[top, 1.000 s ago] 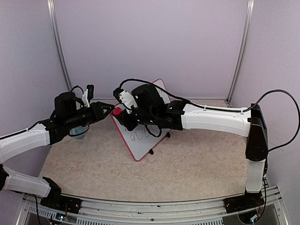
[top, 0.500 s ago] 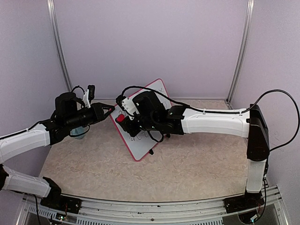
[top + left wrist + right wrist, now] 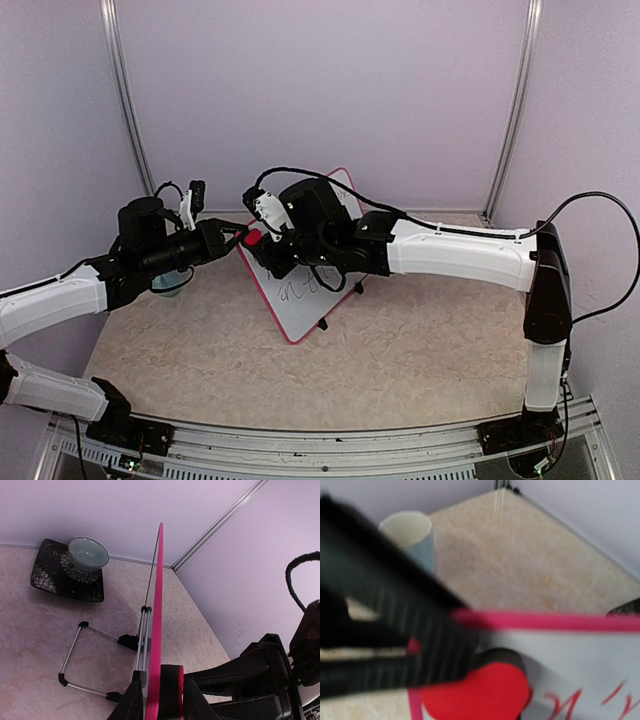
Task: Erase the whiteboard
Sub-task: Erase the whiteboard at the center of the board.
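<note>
On the desk (image 3: pixel 400 360) the whiteboard (image 3: pixel 300 305) is propped tilted on a wire stand (image 3: pixel 142 637), left of the middle, with handwriting seen on its face. Its left frame edge is clamped by the left gripper (image 3: pixel 154 697), one finger on each side of the pink rim. A red eraser (image 3: pixel 480 690) is pinched in the right gripper (image 3: pixel 256 240) at the board's upper left corner, just beside the left gripper; contact with the face cannot be told. A pale blue cup (image 3: pixel 410 535) is seen near the desk's left edge. Behind the board, a teal bowl (image 3: pixel 88 554) is set on a black floral plate (image 3: pixel 47 575).
</note>
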Controlling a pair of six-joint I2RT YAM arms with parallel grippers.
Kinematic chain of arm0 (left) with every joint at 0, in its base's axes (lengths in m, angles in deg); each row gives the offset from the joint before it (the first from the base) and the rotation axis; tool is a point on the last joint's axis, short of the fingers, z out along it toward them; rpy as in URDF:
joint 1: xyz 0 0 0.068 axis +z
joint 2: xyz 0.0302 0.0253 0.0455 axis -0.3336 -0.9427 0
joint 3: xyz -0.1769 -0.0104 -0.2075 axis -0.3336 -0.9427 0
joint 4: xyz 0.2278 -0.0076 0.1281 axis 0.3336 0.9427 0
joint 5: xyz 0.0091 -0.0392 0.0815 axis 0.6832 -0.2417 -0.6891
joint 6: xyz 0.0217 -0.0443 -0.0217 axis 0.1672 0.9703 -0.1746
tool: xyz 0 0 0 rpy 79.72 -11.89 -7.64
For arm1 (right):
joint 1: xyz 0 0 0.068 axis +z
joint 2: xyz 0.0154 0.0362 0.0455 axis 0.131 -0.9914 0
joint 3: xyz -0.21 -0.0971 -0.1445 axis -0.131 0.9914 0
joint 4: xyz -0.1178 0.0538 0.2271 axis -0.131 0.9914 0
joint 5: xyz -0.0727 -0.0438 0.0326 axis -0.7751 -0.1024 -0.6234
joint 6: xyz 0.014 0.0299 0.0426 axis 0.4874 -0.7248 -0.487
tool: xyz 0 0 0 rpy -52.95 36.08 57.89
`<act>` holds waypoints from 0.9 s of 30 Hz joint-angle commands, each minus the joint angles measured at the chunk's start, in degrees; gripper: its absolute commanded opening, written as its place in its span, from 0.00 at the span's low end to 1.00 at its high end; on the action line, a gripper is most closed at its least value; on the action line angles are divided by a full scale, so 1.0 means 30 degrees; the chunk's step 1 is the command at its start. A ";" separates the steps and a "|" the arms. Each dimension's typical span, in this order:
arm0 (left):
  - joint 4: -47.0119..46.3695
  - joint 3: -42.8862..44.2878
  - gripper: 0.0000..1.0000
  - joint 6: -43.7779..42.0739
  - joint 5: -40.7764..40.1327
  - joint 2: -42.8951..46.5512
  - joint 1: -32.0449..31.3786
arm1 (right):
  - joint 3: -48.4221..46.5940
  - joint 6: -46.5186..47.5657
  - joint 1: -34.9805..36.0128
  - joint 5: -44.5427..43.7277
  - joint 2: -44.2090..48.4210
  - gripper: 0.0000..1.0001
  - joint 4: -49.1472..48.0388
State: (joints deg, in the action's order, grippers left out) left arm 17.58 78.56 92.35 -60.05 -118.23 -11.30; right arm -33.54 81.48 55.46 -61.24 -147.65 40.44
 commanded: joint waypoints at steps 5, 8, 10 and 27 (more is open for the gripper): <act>-0.0846 0.0298 0.28 -0.0228 0.0669 0.0564 -0.0565 | -0.1486 0.0499 0.0146 -0.0612 -0.0584 0.05 0.0154; -0.0889 0.0314 0.28 -0.0231 0.0612 0.0621 -0.0559 | -0.1579 0.0490 0.0131 -0.0528 -0.0786 0.05 0.0464; -0.0887 0.0315 0.28 -0.0246 0.0611 0.0652 -0.0551 | -0.1378 0.0387 0.0144 -0.0540 -0.0896 0.05 0.0699; -0.0801 0.0324 0.28 -0.0192 0.0524 0.0844 -0.0592 | 0.2238 -0.0424 0.0129 -0.0027 0.0370 0.04 -0.0172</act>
State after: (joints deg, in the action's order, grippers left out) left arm 18.28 78.56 92.15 -61.32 -117.68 -11.85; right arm -27.16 80.93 55.46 -62.27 -146.21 38.73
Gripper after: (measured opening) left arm 0.278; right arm 0.167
